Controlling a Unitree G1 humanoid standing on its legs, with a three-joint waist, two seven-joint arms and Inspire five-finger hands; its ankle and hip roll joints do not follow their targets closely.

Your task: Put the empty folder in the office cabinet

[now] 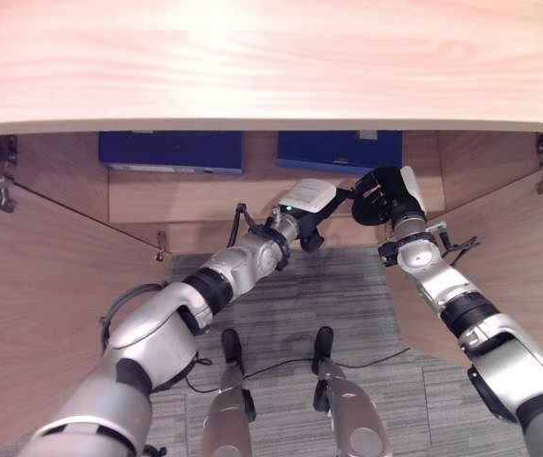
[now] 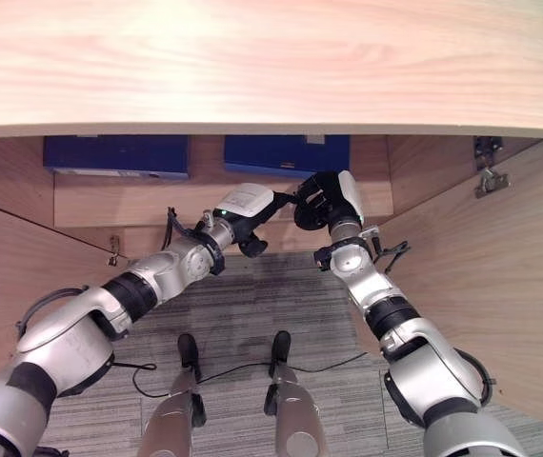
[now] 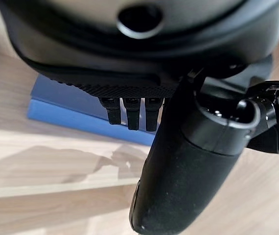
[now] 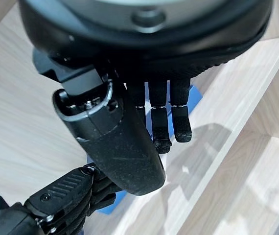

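Observation:
Two blue folders lie flat on a shelf inside the open cabinet, one at the left point(image 1: 171, 150) and one at the right point(image 1: 340, 150). My left hand point(image 1: 307, 228) hovers just before and below the right folder point(image 3: 76, 110), fingers relaxed and holding nothing. My right hand point(image 1: 384, 195) is close beside it at the folder's right end, fingers curled and empty. In the right wrist view the blue folder point(image 4: 194, 94) shows past the fingers point(image 4: 181, 125), and the left hand point(image 4: 56, 200) sits close by.
The cabinet's wooden top point(image 1: 271, 57) overhangs the opening. Its left door point(image 1: 43, 286) and right door point(image 1: 524, 257) stand swung open on either side of my arms. The pale wooden shelf point(image 1: 195, 202) carries the folders. Grey carpet point(image 1: 348, 295) lies below.

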